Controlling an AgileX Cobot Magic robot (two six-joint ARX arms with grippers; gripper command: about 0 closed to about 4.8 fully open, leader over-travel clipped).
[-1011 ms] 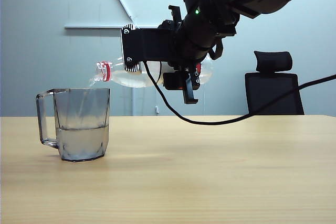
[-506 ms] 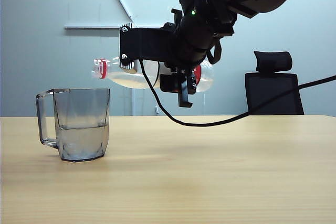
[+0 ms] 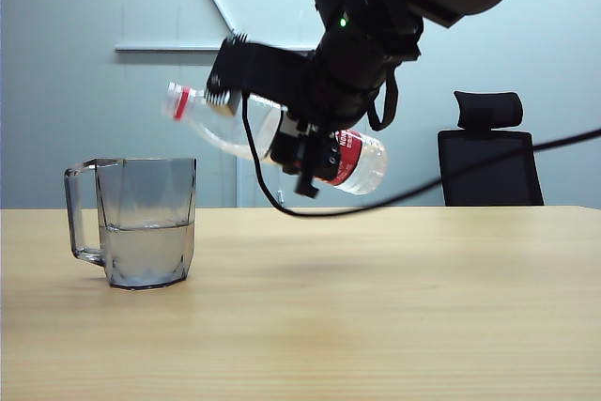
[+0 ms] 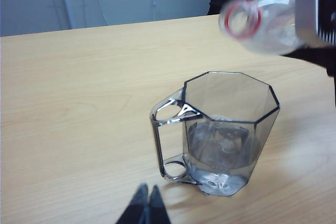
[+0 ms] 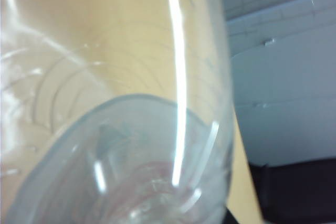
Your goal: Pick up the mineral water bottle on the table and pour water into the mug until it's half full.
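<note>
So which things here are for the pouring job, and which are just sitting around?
For the job:
- mineral water bottle, tilted, gripped by the right gripper
- mug on the table
- water in the mug, about halfway up

Just around:
- black office chair behind the table
- left gripper, shut near the mug, holding nothing

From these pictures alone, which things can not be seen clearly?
- Right gripper, exterior view: its fingers blend at the top with the dark wrist mount.
- Right wrist view: the bottle's clear wall fills most of the picture, blurred; no gripper shows.
- Left gripper, left wrist view: only the tips show, cut by the edge.
- Mug: the water level is hard to read from above.
</note>
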